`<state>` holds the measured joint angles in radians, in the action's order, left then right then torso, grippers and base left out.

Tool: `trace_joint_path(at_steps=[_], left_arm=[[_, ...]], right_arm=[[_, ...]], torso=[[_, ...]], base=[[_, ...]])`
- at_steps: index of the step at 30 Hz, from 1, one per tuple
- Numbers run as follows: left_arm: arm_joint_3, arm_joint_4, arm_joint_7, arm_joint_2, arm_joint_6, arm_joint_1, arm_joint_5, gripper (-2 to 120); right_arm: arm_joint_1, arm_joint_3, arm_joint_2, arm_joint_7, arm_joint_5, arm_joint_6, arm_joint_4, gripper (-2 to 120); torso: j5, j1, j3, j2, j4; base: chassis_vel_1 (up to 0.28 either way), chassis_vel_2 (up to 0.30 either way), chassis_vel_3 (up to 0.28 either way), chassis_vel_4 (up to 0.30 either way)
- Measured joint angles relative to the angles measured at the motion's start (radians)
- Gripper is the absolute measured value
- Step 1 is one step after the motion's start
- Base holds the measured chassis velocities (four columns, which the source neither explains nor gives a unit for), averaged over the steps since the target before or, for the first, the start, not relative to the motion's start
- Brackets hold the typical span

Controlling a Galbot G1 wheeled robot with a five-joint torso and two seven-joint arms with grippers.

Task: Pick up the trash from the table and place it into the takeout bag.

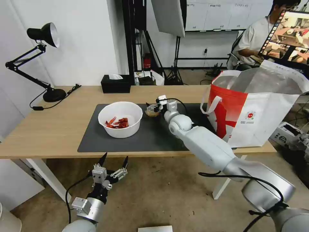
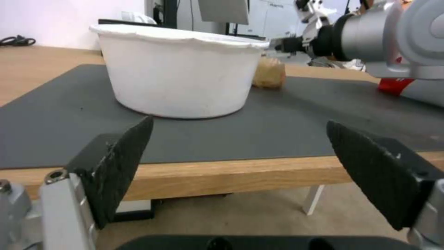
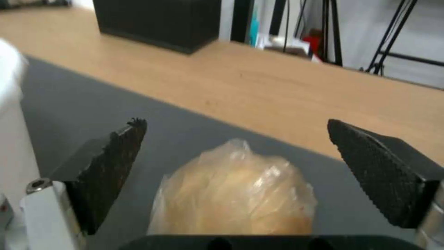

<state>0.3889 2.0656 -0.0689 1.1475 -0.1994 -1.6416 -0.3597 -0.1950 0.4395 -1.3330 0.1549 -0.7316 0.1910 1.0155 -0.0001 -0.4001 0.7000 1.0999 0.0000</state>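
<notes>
Takeout bag: the red-and-white takeout bag (image 1: pixel 254 112) stands upright at the right end of the table (image 1: pixel 48 129), mouth open upward and foil lining showing; likely soft-walled and light, so it may shift if nudged.
Mat: the dark grey mat (image 1: pixel 148 135) lies along the table's length, carrying the bowl and the ball.
Bowl: the white plastic bowl (image 1: pixel 120 119) sits upright on the mat's left part with red scraps (image 1: pixel 117 122) inside; probably light with a thin, flexible rim, best pinched at the wall; round, no long axis.
Wrapped ball: the tan wrapped ball (image 3: pixel 236 194) rests on the mat just right of the bowl; looks soft, its clear film slippery; roughly round, a squeeze across its middle suits.
Right gripper: the right gripper (image 3: pixel 236 166) reaches over the mat, jaws spread wide either side of the ball, holding nothing.
Left gripper: the left gripper (image 1: pixel 113 162) is held just in front of the table's near edge, a little above table height, jaws wide apart and empty.
</notes>
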Motion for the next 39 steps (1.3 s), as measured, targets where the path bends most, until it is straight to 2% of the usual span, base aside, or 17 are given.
trace_joint_path(at_steps=[10,30,34,37,39], left_arm=[[0.000,-0.003,0.000,-0.003,0.000,0.004,-0.006,100],[0.004,-0.010,0.000,-0.001,-0.006,0.004,-0.009,100],[0.004,-0.013,0.000,0.000,-0.009,0.007,-0.009,100],[0.007,-0.015,0.000,-0.001,-0.010,0.010,-0.013,100],[0.008,-0.015,0.000,-0.001,-0.010,0.009,-0.014,100]], right_arm=[[0.011,0.012,-0.021,-0.030,0.026,0.049,-0.031,100],[-0.010,0.011,-0.039,0.005,0.064,0.079,-0.040,100],[-0.015,0.011,-0.042,0.030,0.063,0.102,-0.034,92],[-0.017,0.009,-0.047,0.046,0.062,0.115,-0.033,78],[-0.018,0.009,-0.047,0.048,0.062,0.116,-0.033,75]], torso=[[0.0001,0.000,0.000,0.000,0.0000],[0.0001,0.000,0.000,0.000,0.0000],[0.0001,0.000,0.000,0.000,-0.0001],[0.0001,0.000,0.000,0.000,0.0000],[0.0001,0.000,0.000,0.000,0.0000]], base=[[0.000,0.000,0.000,0.000],[0.000,0.000,0.000,0.000],[0.000,0.000,0.000,0.000],[0.000,0.000,0.000,0.000],[0.000,0.000,0.000,0.000]])
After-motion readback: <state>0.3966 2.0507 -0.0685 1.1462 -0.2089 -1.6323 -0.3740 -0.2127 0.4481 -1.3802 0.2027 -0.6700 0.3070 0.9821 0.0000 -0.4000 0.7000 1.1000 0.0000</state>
